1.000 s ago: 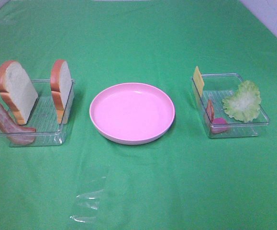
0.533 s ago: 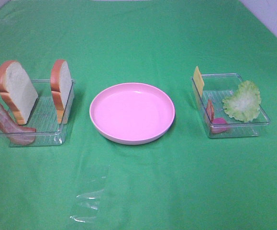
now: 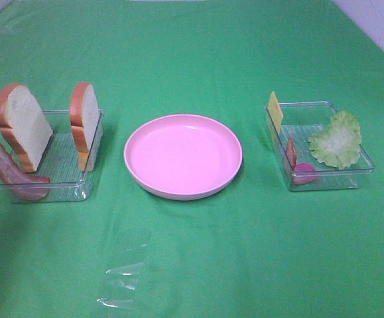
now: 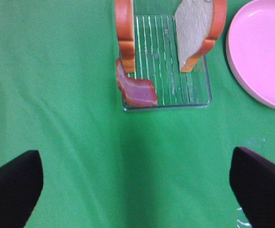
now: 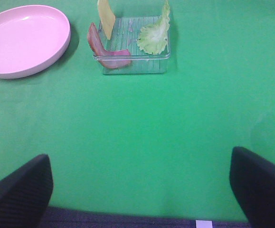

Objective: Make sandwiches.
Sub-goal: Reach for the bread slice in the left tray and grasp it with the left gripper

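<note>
On the worktop (image 3: 192,265) nothing is stacked yet; left claw (image 4: 137,187) and right claw (image 5: 139,190) gape wide, empty. Next, I judge: bread (image 3: 24,126) onto plate (image 3: 183,156).

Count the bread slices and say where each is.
2. The left bread slice leans at the outer end of the left tray; the right bread slice stands on edge at the end nearer the plate. None seems hidden.
</note>
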Controlling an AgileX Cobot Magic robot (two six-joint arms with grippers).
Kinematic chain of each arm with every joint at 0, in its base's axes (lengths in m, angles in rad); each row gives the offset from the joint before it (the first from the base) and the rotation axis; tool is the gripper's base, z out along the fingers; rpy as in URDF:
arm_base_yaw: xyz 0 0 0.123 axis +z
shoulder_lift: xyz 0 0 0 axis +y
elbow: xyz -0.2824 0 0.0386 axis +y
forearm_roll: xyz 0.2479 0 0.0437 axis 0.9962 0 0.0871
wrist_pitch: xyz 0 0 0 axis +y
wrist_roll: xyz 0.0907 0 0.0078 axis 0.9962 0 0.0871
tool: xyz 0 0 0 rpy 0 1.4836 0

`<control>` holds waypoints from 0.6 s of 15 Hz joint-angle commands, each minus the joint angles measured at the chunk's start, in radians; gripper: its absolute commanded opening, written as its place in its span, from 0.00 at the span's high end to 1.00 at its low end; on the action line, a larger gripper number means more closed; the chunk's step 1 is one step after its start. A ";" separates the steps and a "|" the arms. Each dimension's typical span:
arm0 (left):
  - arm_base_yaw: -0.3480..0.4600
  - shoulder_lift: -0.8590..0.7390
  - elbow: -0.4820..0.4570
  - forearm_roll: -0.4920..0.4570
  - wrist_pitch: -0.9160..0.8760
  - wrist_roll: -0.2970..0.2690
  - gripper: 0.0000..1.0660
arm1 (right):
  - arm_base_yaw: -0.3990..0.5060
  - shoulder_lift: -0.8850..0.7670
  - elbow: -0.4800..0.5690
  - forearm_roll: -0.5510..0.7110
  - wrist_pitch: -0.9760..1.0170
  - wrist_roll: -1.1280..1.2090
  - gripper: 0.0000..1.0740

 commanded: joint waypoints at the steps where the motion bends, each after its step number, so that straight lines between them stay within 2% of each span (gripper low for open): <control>1: 0.002 0.137 -0.131 -0.036 0.004 -0.005 0.07 | -0.005 -0.034 -0.002 0.003 0.000 0.008 0.11; 5: -0.004 0.404 -0.424 -0.051 0.124 -0.004 0.07 | -0.005 -0.034 -0.002 0.003 0.000 0.008 0.11; 7: -0.006 0.469 -0.499 -0.060 0.157 -0.013 0.07 | -0.005 -0.034 -0.002 0.003 0.000 0.008 0.11; 9: -0.037 0.504 -0.529 -0.059 0.156 -0.040 0.07 | -0.005 -0.034 -0.002 0.003 0.000 0.008 0.11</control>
